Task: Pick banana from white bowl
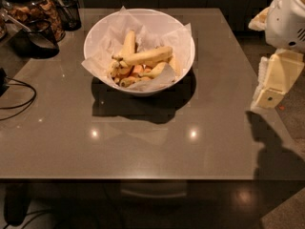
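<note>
At 12 o'clock on the desk (143, 142), the banana (147, 56) tops the bowl's (87, 42) pile, light, soft, best pinched gently mid-length; the tool (276, 82) hangs at 3 o'clock, wide open.

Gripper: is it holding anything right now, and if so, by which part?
Nothing is held. The gripper hangs by the right edge of the table, well apart from the white bowl, where the banana lies untouched.
</note>
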{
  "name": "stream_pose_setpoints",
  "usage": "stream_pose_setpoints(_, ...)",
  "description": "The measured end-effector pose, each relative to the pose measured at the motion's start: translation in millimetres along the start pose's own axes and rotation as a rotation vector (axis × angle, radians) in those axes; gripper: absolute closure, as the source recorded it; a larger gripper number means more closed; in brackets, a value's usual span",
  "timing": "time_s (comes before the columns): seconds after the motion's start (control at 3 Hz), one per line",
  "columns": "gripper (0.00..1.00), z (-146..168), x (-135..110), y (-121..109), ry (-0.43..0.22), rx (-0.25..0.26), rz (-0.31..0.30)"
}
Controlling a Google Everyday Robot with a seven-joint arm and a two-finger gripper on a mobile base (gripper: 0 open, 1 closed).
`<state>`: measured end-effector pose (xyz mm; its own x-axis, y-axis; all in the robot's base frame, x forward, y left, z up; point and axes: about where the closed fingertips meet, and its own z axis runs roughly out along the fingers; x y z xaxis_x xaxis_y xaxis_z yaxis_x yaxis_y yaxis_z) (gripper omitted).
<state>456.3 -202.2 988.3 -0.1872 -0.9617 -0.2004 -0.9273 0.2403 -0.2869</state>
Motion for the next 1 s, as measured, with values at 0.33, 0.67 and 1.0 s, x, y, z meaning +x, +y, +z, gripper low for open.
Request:
stream_pose_setpoints(0.33, 0.0, -6, -22, -27, -0.025, 0.038, -0.043)
stream_pose_setpoints(0.67, 0.0, -7, -57, -55, -0.014, 0.054, -0.141)
stream_pose_setpoints(1.0, 0.0, 0, -94, -74, -0.01, 0.05, -0.223)
